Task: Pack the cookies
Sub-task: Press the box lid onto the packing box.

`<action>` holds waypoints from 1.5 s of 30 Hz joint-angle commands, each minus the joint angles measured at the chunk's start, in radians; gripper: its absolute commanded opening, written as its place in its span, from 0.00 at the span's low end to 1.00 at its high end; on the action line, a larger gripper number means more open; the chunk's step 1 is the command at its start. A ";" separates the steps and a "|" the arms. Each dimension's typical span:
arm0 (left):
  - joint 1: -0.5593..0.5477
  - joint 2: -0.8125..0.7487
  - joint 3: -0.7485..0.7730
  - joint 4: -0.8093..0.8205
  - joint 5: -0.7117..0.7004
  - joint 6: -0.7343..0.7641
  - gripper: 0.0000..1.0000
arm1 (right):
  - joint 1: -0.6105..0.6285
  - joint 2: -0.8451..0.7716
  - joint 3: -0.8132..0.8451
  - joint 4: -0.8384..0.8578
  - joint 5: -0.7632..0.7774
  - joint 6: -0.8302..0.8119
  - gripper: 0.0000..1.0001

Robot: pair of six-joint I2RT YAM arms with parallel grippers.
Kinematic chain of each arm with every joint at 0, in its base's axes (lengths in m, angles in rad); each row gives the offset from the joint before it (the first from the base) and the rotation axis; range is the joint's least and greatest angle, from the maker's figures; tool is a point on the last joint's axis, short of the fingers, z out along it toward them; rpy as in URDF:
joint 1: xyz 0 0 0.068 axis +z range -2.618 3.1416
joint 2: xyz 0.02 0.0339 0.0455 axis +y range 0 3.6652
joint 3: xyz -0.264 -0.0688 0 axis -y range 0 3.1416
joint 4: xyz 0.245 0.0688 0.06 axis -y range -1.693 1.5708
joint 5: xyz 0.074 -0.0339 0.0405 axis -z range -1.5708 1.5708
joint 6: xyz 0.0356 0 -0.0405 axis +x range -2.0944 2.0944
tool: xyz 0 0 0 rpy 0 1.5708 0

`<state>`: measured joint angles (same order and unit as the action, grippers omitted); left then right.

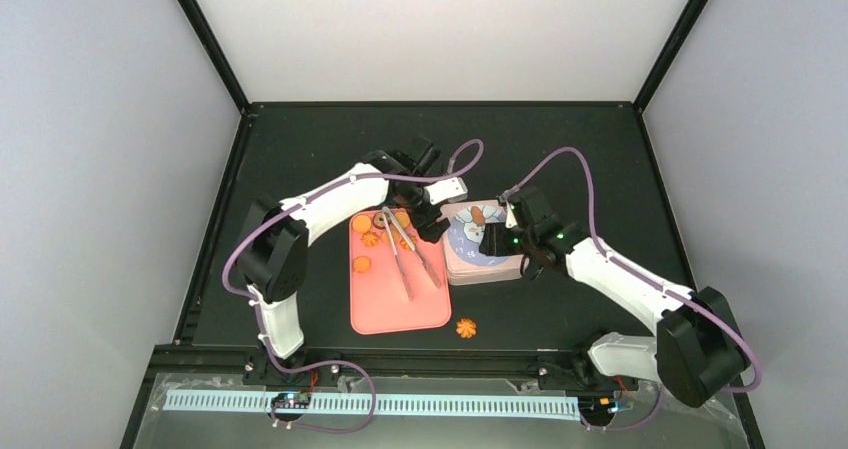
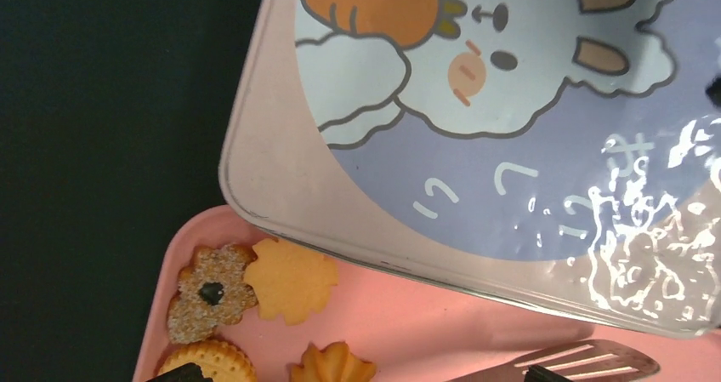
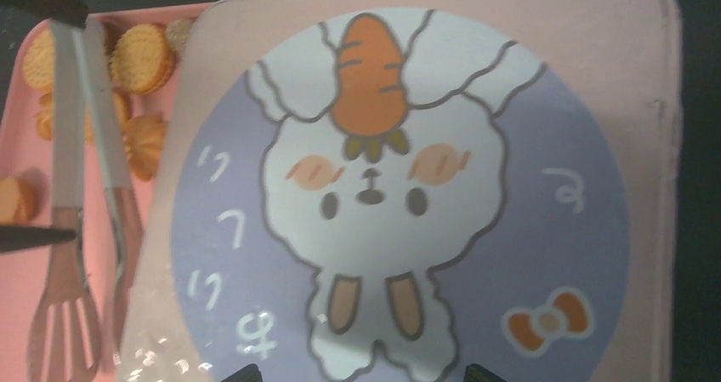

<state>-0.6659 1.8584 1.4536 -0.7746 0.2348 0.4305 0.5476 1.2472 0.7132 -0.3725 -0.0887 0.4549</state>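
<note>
From above: small orange-golden cookies (image 1: 361,223) in a loose cluster at the far left of a pink rectangular plastic tray (image 1: 400,314), plus one swirled orange stray (image 1: 466,327) off the tray on the black tabletop (image 1: 300,149), just past its near right corner. Slantwise across the tray, metal tongs (image 1: 405,259). Against the tray's right edge, a pink square tin with a rabbit-and-carrot lid (image 1: 470,269). Above the tray's far right corner, just right of the cluster, the left gripper (image 1: 432,224). Over the lid, apart from every cookie, the right gripper (image 1: 497,239). Plain pale walls (image 1: 440,29) on three sides.

From the left wrist: lid corner overhanging the tray's rim. Below it, a brown sugared flower (image 2: 210,293) with a dark centre touching a flat orange flower (image 2: 291,280), then a round sandwich biscuit (image 2: 212,363) and a swirl (image 2: 333,367) at the bottom edge. Only dark finger ends at that edge, spread wide, clasping nothing.

From the right wrist: lid filling most of the frame. At the bottom edge, fingertips (image 3: 241,375) set partly apart above the lid, nothing between them. Cookies away at the upper left, beside the tongs' arms.
</note>
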 commanded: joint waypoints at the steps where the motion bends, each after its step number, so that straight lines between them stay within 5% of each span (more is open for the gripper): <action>1: 0.033 -0.052 0.072 -0.048 0.042 -0.015 0.99 | 0.058 -0.034 0.047 -0.033 0.013 0.025 0.63; 24: 0.092 -0.083 0.043 -0.028 0.037 -0.027 0.99 | 0.168 0.199 -0.046 0.132 -0.069 0.087 0.60; 37: 0.096 -0.091 0.032 -0.026 0.042 -0.030 0.99 | 0.169 0.110 0.008 0.031 0.050 0.057 0.60; 40: 0.098 -0.096 0.025 -0.028 0.047 -0.027 0.99 | 0.166 0.072 0.034 -0.010 0.112 0.047 0.74; 42: 0.105 -0.102 0.019 -0.029 0.054 -0.029 0.99 | 0.165 0.049 0.047 -0.037 0.152 0.037 0.97; 45: 0.128 -0.126 0.002 -0.019 0.059 -0.027 0.99 | 0.155 -0.005 0.068 -0.082 0.214 0.029 1.00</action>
<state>-0.5694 1.7920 1.4731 -0.7971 0.2718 0.4122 0.7074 1.2976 0.7471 -0.3241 0.0044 0.4999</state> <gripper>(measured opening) 0.988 0.987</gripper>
